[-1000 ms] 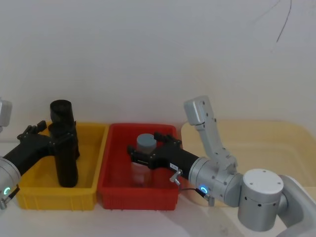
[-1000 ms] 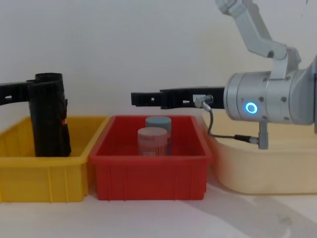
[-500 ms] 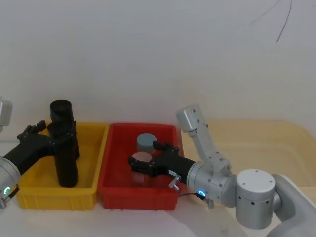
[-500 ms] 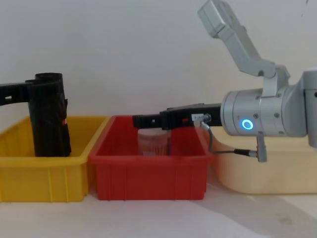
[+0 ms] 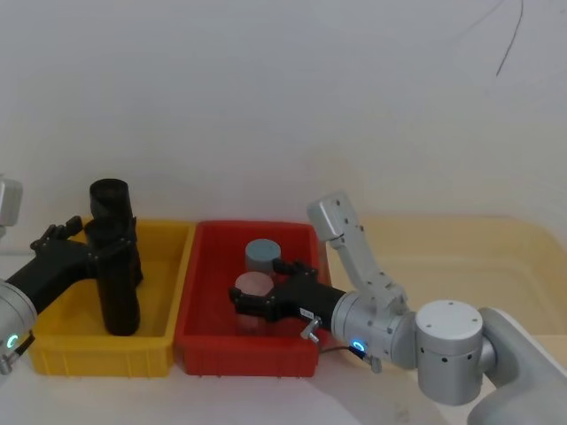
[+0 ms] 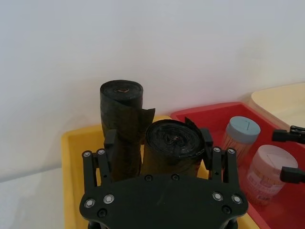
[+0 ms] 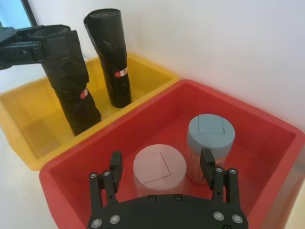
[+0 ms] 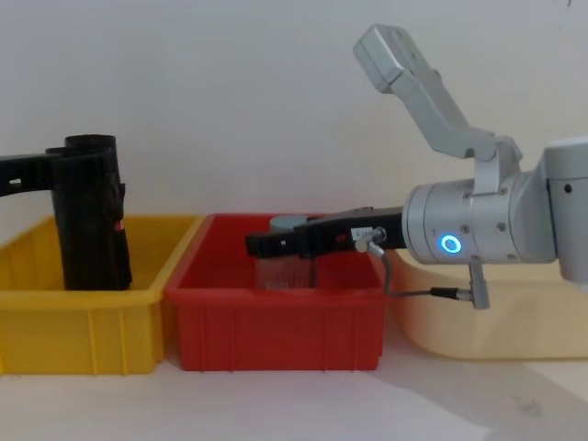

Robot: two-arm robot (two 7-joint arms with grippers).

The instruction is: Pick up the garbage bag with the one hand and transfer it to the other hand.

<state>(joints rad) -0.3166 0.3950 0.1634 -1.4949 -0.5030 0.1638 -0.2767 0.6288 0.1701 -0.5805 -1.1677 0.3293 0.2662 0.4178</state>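
Note:
Two black rolls stand upright in the yellow bin (image 5: 97, 354). The garbage bag (image 5: 120, 297) (image 6: 174, 143) (image 7: 71, 81) is the nearer, shorter one. My left gripper (image 5: 113, 246) (image 6: 158, 143) (image 7: 52, 40), on the green-ringed arm, reaches in from the left. It is open, with one finger on each side of the bag's upper end. The second roll (image 5: 111, 199) (image 6: 121, 105) stands just behind. My right gripper (image 5: 241, 297) (image 7: 161, 164) (image 8: 253, 243), on the blue-ringed arm, is open and low over the red bin (image 5: 248, 359), at the pink-lidded jar (image 7: 158, 169).
A grey-blue-lidded jar (image 5: 263, 252) (image 7: 209, 133) stands behind the pink-lidded one in the red bin. A cream tub (image 5: 496, 257) sits to the right of the red bin. A white wall closes the back. The right arm's camera bracket rises above its wrist.
My right gripper has dropped from above the red bin down to the level of the jar tops. The left gripper and both rolls have not moved.

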